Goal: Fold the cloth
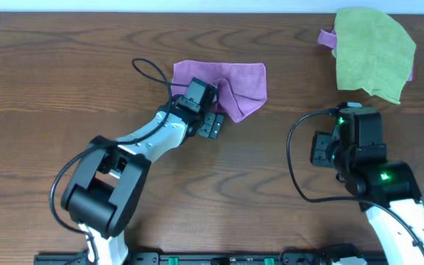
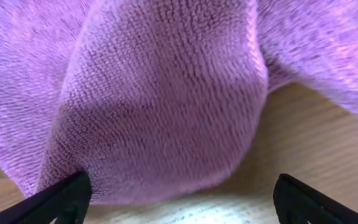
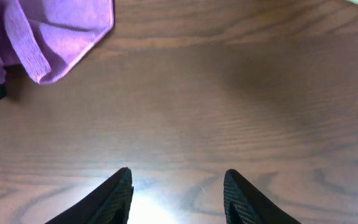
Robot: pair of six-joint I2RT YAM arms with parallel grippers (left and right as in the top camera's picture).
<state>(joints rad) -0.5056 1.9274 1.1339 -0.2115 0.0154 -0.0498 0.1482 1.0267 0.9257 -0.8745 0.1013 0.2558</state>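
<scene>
Purple cloth (image 1: 230, 77) lies rumpled, only half-folded, on the desk (image 1: 50, 73); left hand (image 2: 179, 196) spread wide, right hand (image 3: 178, 186) apart, empty.

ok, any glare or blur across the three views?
Overhead: evenly lit and sharp, small purple terry cloth and wooden table both crisp. Left wrist: cloth fills the frame, softly blurred toward the edges; white glare on the table at the bottom. Right wrist: bright glare on the wood below the right gripper; rest sharp.
</scene>
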